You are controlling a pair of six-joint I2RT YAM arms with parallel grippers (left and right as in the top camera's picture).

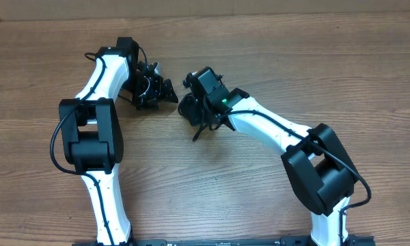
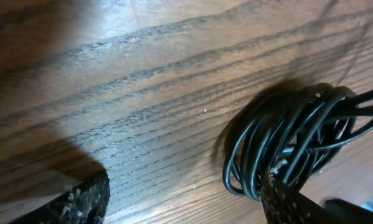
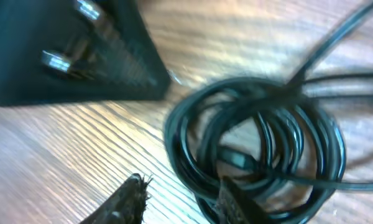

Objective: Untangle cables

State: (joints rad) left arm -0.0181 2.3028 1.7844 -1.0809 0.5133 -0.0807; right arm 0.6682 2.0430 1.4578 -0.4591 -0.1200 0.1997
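Coiled cables, just before right hand (fingers apart), seemingly touching it

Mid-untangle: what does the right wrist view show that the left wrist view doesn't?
Only right wrist: a small plug end lying among the cables, and a black block with two metal studs at top left, which I can't identify. Only left wrist: a wide stretch of bare table left of the coil. Both: the coiled cables, with one finger of that view's own end effector overlapping the coil's edge.
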